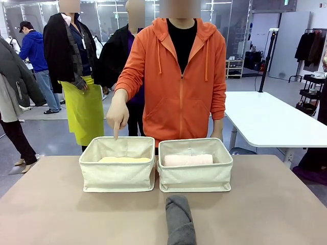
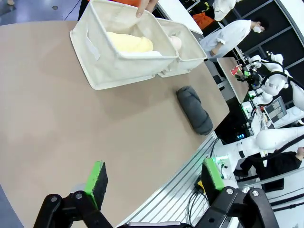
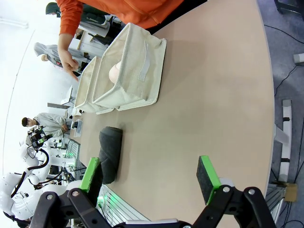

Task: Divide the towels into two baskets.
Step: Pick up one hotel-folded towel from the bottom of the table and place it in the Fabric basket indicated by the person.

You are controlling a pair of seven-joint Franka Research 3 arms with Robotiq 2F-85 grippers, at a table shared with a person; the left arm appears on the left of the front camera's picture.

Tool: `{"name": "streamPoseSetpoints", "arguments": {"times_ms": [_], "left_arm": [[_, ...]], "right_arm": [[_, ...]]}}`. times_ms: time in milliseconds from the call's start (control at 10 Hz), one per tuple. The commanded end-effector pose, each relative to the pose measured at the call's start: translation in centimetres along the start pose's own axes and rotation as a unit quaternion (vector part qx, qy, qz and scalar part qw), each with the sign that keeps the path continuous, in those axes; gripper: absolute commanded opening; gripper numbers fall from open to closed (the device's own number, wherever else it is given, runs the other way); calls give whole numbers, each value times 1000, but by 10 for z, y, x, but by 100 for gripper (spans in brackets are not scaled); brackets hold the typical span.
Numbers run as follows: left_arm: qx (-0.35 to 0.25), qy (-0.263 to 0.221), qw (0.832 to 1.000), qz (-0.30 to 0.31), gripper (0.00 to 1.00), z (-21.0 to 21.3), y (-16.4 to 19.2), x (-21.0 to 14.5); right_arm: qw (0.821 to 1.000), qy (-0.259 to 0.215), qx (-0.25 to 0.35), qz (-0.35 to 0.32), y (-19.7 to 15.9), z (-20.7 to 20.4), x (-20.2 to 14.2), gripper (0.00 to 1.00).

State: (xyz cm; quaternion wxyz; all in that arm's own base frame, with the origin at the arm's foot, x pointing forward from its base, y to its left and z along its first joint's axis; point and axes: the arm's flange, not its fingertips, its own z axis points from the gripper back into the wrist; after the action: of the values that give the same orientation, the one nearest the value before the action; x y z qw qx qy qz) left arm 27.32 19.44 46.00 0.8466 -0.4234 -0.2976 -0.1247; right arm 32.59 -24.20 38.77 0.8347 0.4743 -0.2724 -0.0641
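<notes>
Light: bright, even, from overhead | Shadows: faint, soft beneath baskets (image 1: 117,176) | Front view: sharp | 2 wrist views: table (image 3: 213,118) edge curved, corners stretched

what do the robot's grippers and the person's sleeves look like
Both the left gripper and right gripper have black linked fingers tipped with bright green pads. The person wears an orange zip hoodie with long sleeves and drawstrings, over a black top.

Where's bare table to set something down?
Free: brown table left of and in front of the left cream canvas basket; also right of the right cream canvas basket and the dark grey rolled towel. Crowded: the middle, grey towel close before the right basket; a person's hand points over the left one.
</notes>
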Motion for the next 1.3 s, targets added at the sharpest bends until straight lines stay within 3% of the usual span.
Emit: {"name": "streamPoseSetpoints", "arguments": {"times_ms": [0,700,800,1000,1100,1200], "left_arm": [[-2,-1,1000,-7,100,2,-1,3],[-2,-1,1000,-7,100,2,-1,3],[-2,-1,1000,-7,100,2,-1,3],[-2,-1,1000,-7,100,2,-1,3],[-2,-1,1000,-7,100,2,-1,3],[-2,-1,1000,-7,100,2,-1,3]], "right_arm": [[1000,0,5,3,2,0,-1,100],[1000,0,0,0,0,0,0,100],[998,42,-40,3,8,-28,3,100],[994,104,-34,20,31,-95,2,100],[991,107,-77,-2,43,-121,-3,100],[990,120,-75,2,61,-147,-13,100]]}}
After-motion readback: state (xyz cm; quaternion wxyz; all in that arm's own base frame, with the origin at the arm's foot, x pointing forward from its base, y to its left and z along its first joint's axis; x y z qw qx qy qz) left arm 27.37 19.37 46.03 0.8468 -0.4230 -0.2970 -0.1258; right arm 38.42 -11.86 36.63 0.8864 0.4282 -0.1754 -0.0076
